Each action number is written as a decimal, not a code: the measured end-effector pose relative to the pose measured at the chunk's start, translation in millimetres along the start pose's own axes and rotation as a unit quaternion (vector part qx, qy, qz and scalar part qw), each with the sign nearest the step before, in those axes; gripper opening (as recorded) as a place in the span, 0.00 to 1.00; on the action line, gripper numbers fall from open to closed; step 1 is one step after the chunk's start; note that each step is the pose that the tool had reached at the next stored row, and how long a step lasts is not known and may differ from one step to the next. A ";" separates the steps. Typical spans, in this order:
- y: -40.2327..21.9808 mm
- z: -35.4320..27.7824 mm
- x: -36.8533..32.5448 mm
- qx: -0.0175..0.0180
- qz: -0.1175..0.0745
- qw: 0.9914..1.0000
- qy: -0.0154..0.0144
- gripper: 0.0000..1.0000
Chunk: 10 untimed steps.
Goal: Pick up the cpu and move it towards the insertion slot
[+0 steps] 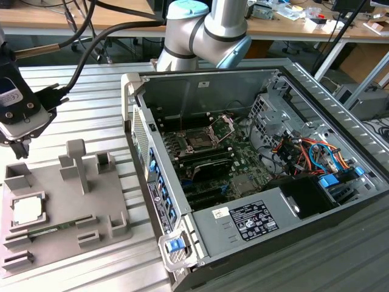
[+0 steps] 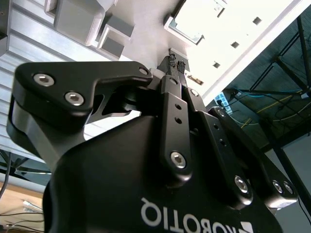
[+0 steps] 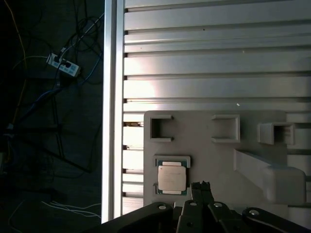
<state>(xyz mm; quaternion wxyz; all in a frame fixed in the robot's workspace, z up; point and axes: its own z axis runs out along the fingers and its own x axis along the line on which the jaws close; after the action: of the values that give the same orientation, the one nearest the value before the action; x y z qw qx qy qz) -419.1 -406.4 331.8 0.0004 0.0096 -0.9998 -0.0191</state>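
Hovering above the work, items listed outward from the hand.

1. Gripper (image 1: 20, 147): black two-finger unit on the arm (image 1: 206, 24). Fingers (image 2: 176, 111) were pressed together with nothing between them. It touched nothing beneath.

2. Cpu (image 3: 171, 178): flat square chip, silvery top, thin greenish rim. It lay level in a square recess, below the fingertips and just to one side of their line, apart from them. Not lifted.

3. Grey tray (image 3: 218, 155): moulded holder carrying the cpu. Raised posts and open pockets stood near the hand, on the side away from the chip.

4. Computer case (image 1: 292, 76): open-sided, well apart from the hand, with its near wall between hand and board.

5. Insertion slot (image 1: 197, 141): dark square socket on the board inside the case, the farthest item from the hand. Its retaining plate (image 1: 222, 126) stood raised, leaving the socket uncovered.

Handling note (judgement): the step in hand appeared to be the approach to the chip. Done well, it called for:
- spreading the fingers wider than the chip before any descent
- centring the hand squarely over the recess
- keeping the fingertips clear of the recess walls
- closing on two opposite edges only

A level, gentle hold seemed wise, since a tilted chip could catch on the recess rim.
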 end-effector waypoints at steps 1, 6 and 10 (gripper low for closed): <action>0.0 0.0 0.2 0.000 0.000 1.000 0.000 0.11; 0.0 0.4 1.6 0.000 0.000 1.000 0.000 0.11; 0.0 1.9 3.1 0.000 0.000 1.000 0.000 0.11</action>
<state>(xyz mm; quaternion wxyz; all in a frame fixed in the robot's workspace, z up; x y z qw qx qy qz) -422.2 -406.4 329.9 0.0004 0.0096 -0.9998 -0.0191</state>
